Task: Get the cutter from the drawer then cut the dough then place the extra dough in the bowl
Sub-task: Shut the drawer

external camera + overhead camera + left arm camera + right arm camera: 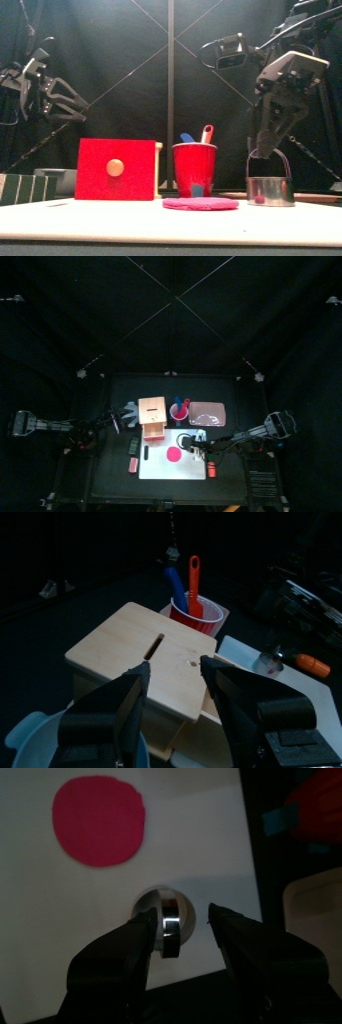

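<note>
The metal cutter (271,191) stands upright on the white cutting board (167,471), to the right of the flat pink dough disc (201,203). My right gripper (257,158) reaches down onto its wire handle; in the right wrist view the right gripper (185,923) has the jaws close on either side of the cutter (185,915). The dough (98,818) lies whole, apart from it. The wooden box (118,170) shows its red drawer front. My left gripper (174,667) hovers over the box top (127,637), jaws close together and holding nothing.
A red cup (195,170) with a blue and a red knife stands behind the dough, beside the box. The pink tray (210,413) lies at the back right. The blue-grey bowl (38,186) sits left of the box. A small orange toy (310,664) lies by the board's right side.
</note>
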